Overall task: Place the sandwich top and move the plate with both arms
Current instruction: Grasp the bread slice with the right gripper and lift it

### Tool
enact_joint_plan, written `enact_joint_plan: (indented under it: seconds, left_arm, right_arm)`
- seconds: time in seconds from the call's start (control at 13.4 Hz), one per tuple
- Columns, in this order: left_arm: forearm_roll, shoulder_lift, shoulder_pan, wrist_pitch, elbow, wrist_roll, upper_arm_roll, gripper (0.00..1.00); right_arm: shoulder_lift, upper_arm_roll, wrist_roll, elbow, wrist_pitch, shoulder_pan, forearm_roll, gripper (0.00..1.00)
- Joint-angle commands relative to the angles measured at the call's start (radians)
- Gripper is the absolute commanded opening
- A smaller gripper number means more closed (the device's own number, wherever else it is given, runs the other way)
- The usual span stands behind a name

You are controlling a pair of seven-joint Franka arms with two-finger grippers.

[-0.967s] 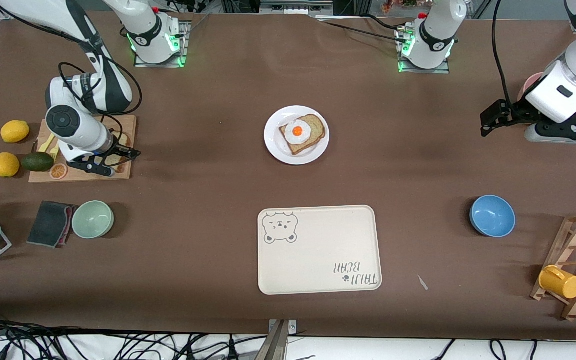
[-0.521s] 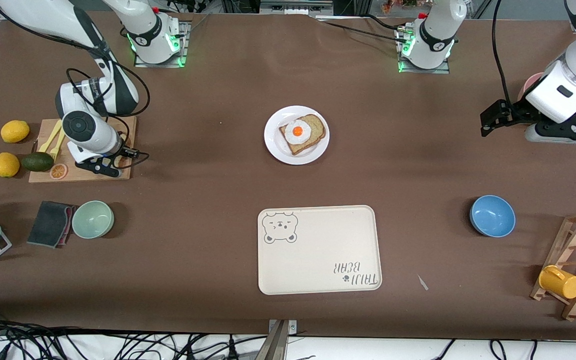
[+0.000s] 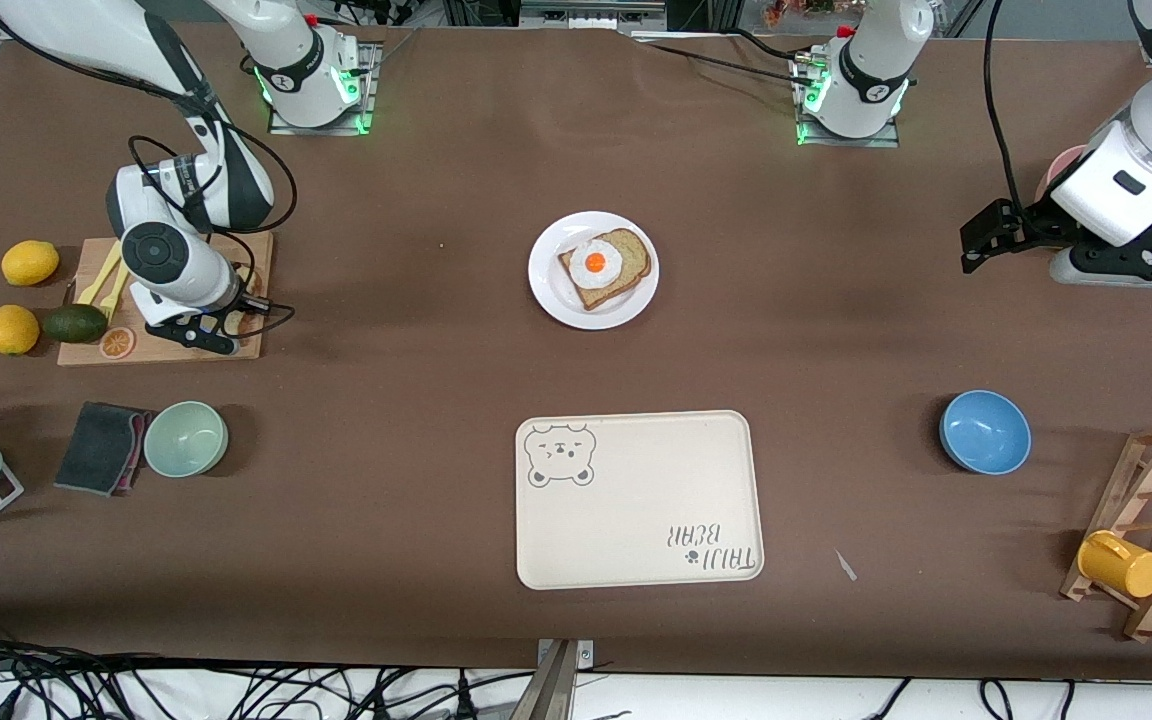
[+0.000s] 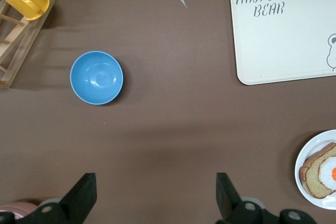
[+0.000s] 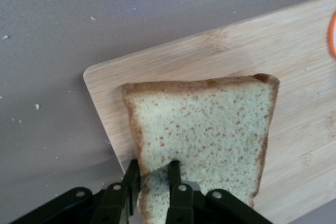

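The sandwich top lies flat on the cutting board at the right arm's end of the table, near the board's corner toward the plate. The right gripper is down at the slice's edge with its fingers drawn close together on the bread, one above the crust and one apparently under it, though the front view hides the slice beneath the arm, so the grip is judged from the wrist view alone.

The plate sits well apart from the board, mid-table, nearer the arm bases than the tray. On the plate a smaller slice carries a fried egg.

On the board beside the right gripper lie a yellow fork and an orange slice. Just off the board, away from the plate, are two lemons, with an avocado on the board's edge beside them. Nearer the front camera than the board stand a green bowl and a dark cloth.

The left gripper waits in the air at the left arm's end of the table, fingers spread wide and holding nothing. A blue bowl sits on the table, nearer the front camera than that gripper.
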Motion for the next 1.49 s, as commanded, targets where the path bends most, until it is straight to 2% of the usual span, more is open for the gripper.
enact_joint_plan:
  seconds: [0.0,0.22,0.37,0.6,0.82,0.97,1.04,1.12,1.19,1.26,1.41]
  left_arm:
    - [0.017,0.007,0.005,-0.016,0.024,0.005,-0.01,1.0]
    - [0.017,0.007,0.005,-0.016,0.024,0.005,-0.01,1.0]
    - [0.017,0.007,0.005,-0.016,0.024,0.005,-0.01,1.0]
    - [0.017,0.007,0.005,-0.016,0.024,0.005,-0.01,1.0]
    - [0.017,0.007,0.005,-0.016,0.024,0.005,-0.01,1.0]
    - [0.017,0.007,0.005,-0.016,0.024,0.005,-0.01,1.0]
    - [0.017,0.007,0.005,-0.016,0.024,0.005,-0.01,1.0]
    - [0.017,0.007,0.005,-0.016,0.024,0.005,-0.01,1.0]
    - [0.017,0.007,0.005,-0.016,0.024,0.005,-0.01,1.0]
    - [0.017,0.007,0.005,-0.016,0.024,0.005,-0.01,1.0]
    - [0.017,0.007,0.005,-0.016,0.024,0.005,-0.01,1.0]
  right_arm:
    - [0.006,0.014,0.015,-0.006,-0.041,0.003,-0.01,0.03]
    - [-0.041,0.067,0.017,0.001,-0.132,0.003,-0.01,0.0]
    - [-0.072,0.136,0.02,0.043,-0.256,0.003,-0.006,0.0]
    - [-0.094,0.25,0.014,0.165,-0.466,0.003,-0.002,0.0]
    - [-0.095,0.386,0.015,0.315,-0.6,0.003,0.007,0.0]
    - [-0.095,0.467,0.02,0.377,-0.603,0.003,0.012,0.0]
    - [-0.092,0.527,0.026,0.414,-0.605,0.003,0.035,0.0]
    - [-0.085,0.558,0.03,0.447,-0.596,0.003,0.091,0.0]
    - [-0.074,0.564,0.04,0.495,-0.594,0.012,0.177,0.0]
    - [-0.06,0.58,0.05,0.529,-0.583,0.052,0.219,0.0]
    - [0.019,0.58,0.203,0.609,-0.527,0.17,0.216,0.0]
